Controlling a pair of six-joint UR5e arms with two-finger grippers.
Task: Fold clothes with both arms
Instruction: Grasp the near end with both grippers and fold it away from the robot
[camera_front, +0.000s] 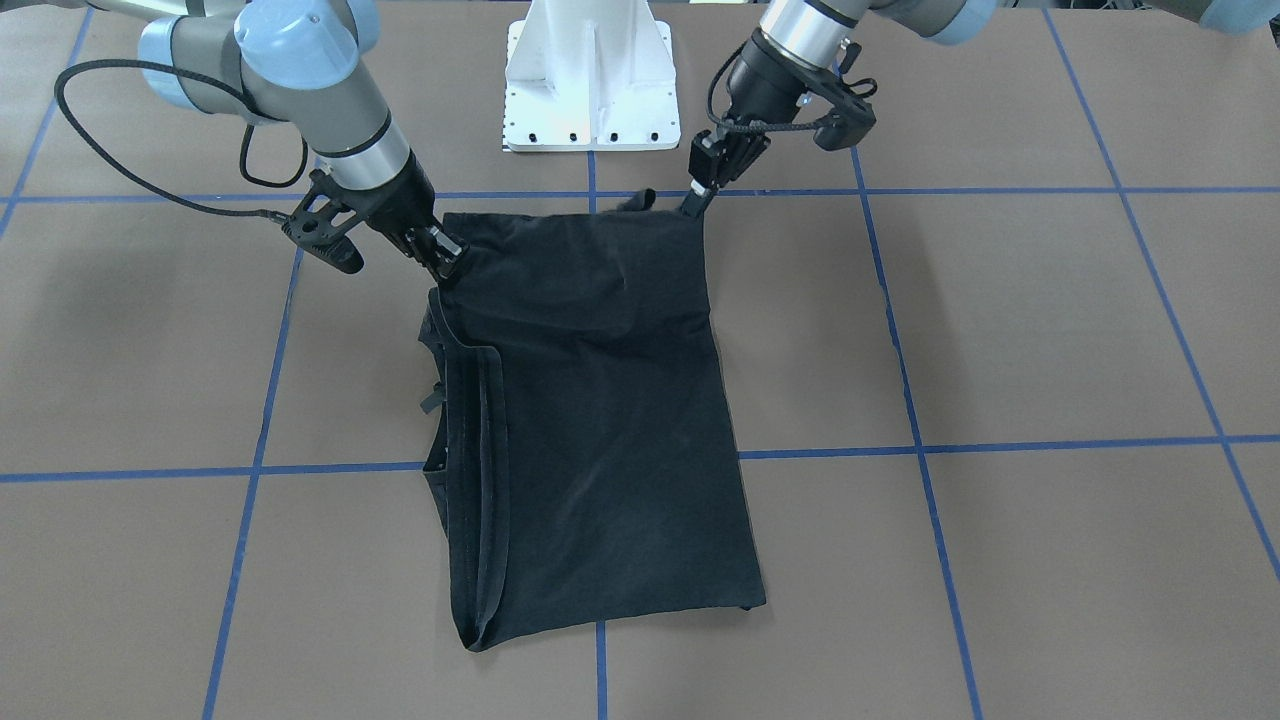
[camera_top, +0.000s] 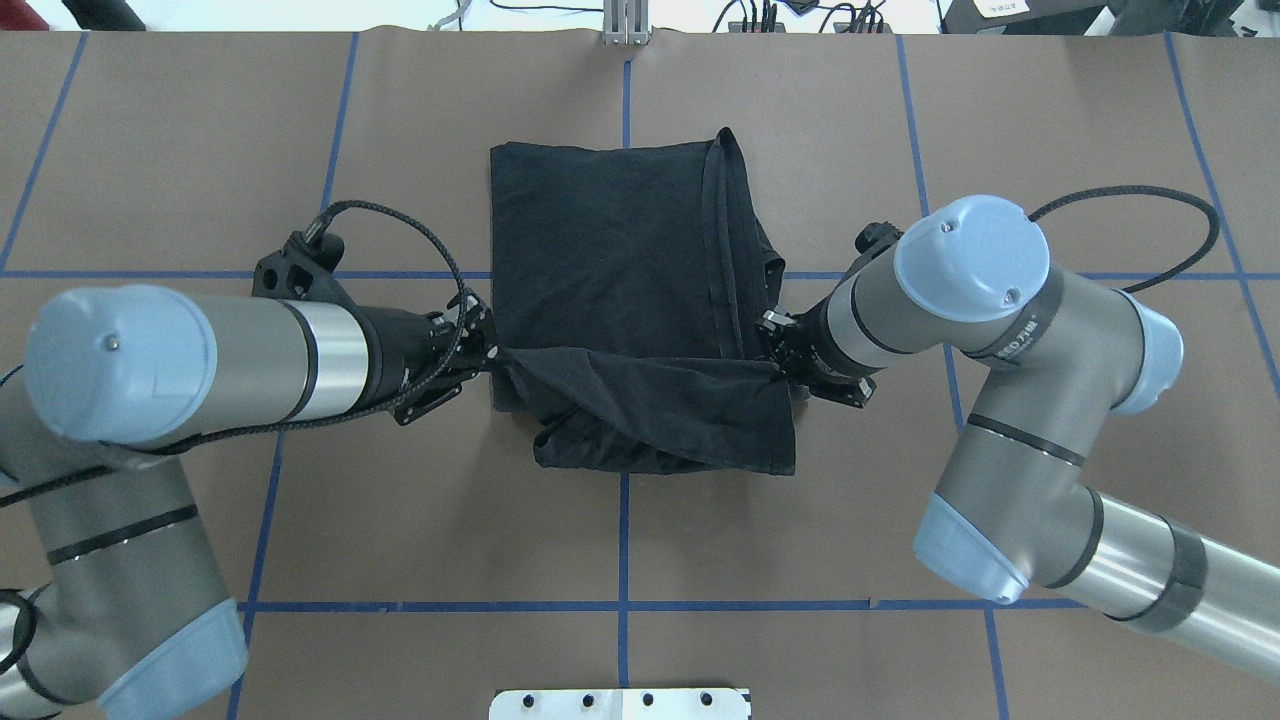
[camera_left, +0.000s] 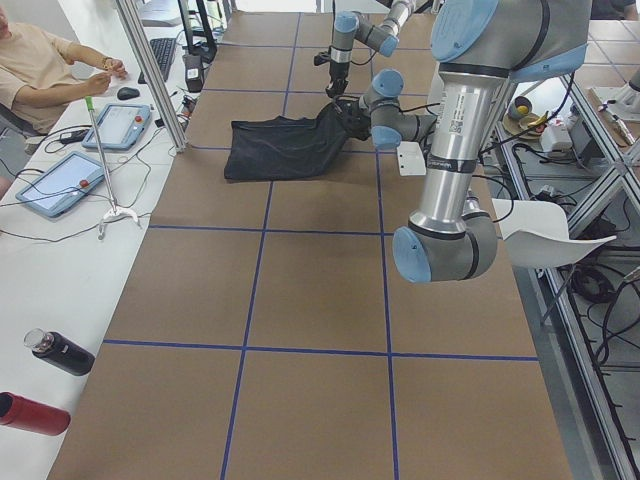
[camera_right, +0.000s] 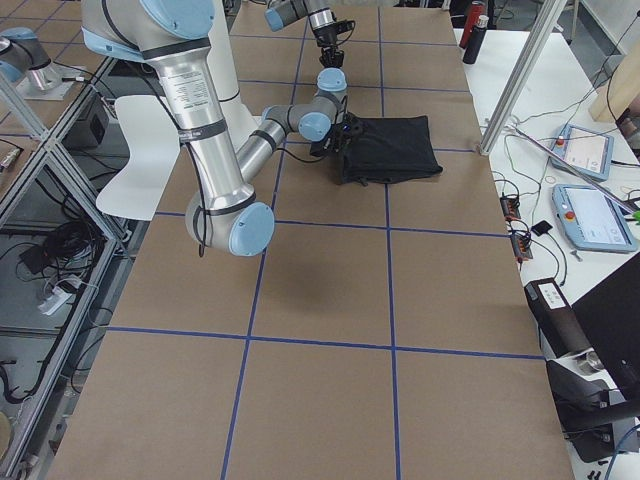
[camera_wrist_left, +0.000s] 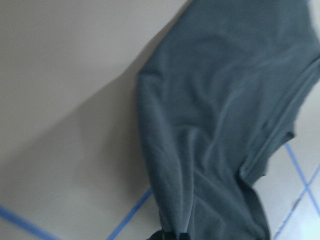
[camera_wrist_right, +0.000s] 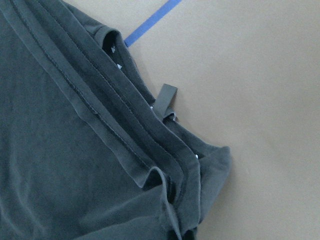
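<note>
- A black T-shirt (camera_top: 610, 250) is lying in the middle of the brown worktop (camera_top: 200, 150), folded into a long strip running away from the robot.
- Its far end is resting flat; its near end is hanging raised, sagging in a loose flap between two pinched corners.
- Stacked hems and a small tag are showing along the shirt's right edge.
- Judging by the droop, the cloth is behaving as light, soft and limp, not fragile. It is likely to follow wherever its corners are carried, and its layers may be sliding over one another.
- The near corners look like the best hold, with every layer caught in the pinch.
- The left arm (camera_top: 330, 350) is reaching in from the left; its jaws are pressing closed on the near left corner.
- The right arm (camera_top: 880, 310) is reaching in from the right; its jaws are pressing closed on the near right corner, beside the layered hems.
</note>
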